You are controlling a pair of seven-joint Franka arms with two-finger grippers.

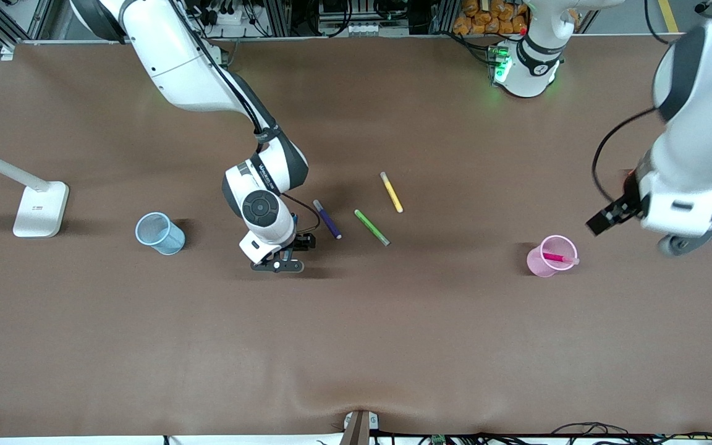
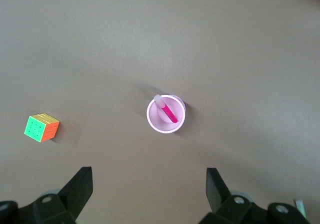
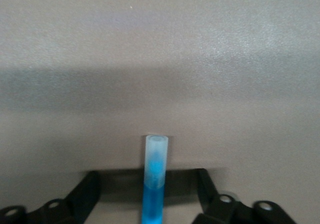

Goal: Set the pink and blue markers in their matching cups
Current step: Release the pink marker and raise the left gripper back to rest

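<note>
The slim magenta-pink felt-tip marker [image 1: 557, 258] leans inside the translucent pale pink plastic cup [image 1: 544, 264], toward the table's left-arm end. The left gripper [image 2: 150, 191] hangs released above it. The right gripper [image 3: 150, 196] is closing around the blue marker [image 3: 154, 184] near mid-table; the ribbed light blue cup [image 1: 159, 233] stands toward the right-arm end.

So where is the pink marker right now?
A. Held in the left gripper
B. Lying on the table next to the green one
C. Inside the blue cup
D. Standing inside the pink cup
D: the pink marker leans inside the pink cup, and the left gripper above it is open with nothing in it.
</note>
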